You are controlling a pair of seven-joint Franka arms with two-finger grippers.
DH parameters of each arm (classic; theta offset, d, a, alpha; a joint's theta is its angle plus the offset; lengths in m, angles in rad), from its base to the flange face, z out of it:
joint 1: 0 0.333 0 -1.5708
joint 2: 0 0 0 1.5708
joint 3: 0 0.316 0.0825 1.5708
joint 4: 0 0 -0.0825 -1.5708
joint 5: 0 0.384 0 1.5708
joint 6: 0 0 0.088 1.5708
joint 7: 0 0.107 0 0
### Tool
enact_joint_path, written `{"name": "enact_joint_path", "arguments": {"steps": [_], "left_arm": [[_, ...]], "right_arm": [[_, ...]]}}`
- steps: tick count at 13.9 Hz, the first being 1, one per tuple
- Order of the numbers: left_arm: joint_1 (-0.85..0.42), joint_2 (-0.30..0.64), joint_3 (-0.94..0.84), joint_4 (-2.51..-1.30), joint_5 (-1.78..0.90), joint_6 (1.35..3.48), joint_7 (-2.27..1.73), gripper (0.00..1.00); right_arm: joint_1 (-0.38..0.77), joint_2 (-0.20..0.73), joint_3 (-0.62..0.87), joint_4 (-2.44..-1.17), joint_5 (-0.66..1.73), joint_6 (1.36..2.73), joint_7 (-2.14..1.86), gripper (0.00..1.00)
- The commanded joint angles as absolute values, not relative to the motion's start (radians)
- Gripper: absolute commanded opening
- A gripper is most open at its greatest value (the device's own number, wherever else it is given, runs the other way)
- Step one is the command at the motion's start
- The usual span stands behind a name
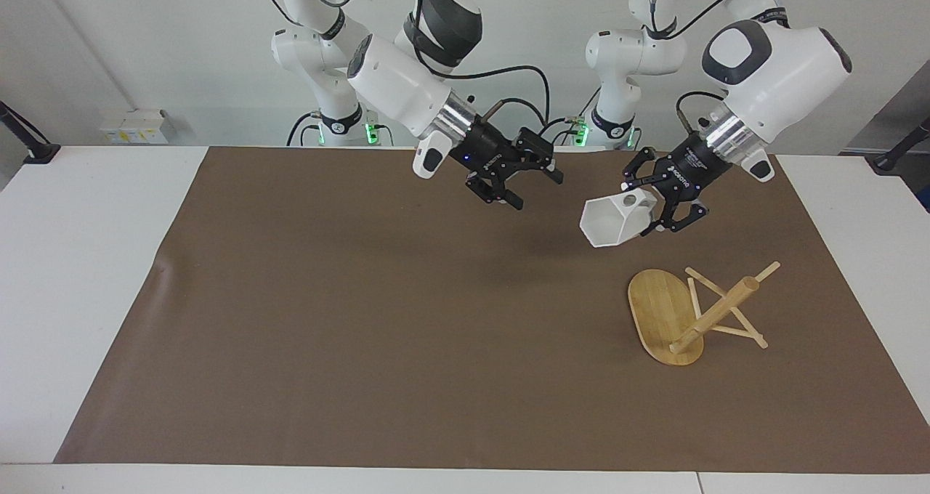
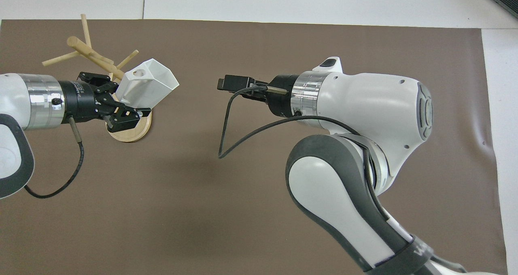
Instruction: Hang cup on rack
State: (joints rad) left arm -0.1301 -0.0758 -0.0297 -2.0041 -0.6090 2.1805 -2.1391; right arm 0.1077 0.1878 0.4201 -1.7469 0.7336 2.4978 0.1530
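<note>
1. Left claw (image 1: 652, 205) has the white cup (image 1: 614, 221) clamped by its handle end, fingers pinched tight on it, so the cup is up in the air, tipped on its side with the open mouth facing away from the arm.
2. The cup hangs over the brown mat (image 1: 363, 320), just above the rack's base, toward the left arm's end of the counter (image 1: 73, 261).
3. The rack (image 1: 690, 312) is standing upright on the mat, oval base (image 1: 657, 309) flat down, with the post and pegs rising off it.
4. Right claw (image 1: 527, 178) is wide open with nothing in it, hovering over the mat, well apart from the cup.
</note>
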Motion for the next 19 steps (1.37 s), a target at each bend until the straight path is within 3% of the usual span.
{"name": "enact_joint_path", "arguments": {"steps": [1, 6, 13, 19], "left_arm": [[-0.166, -0.141, -0.025, -2.118, -0.595, 2.298, -2.201, 0.0], [-0.167, -0.124, -0.026, -2.158, -0.595, 2.424, -2.296, 0.0], [-0.167, -0.065, -0.026, -2.158, -0.597, 2.511, -2.419, 0.0], [-0.153, -0.031, -0.026, -2.148, -0.597, 2.563, -2.514, 0.0]], "right_arm": [[0.094, 0.176, 0.372, -1.782, 0.654, 2.505, 0.048, 1.0], [0.094, 0.173, 0.238, -1.796, 0.454, 2.471, -0.06, 1.0], [0.092, 0.17, -0.014, -1.789, 0.312, 2.303, -0.337, 1.0], [0.041, 0.169, -0.044, -1.715, 0.215, 2.151, -0.305, 1.0]]}}
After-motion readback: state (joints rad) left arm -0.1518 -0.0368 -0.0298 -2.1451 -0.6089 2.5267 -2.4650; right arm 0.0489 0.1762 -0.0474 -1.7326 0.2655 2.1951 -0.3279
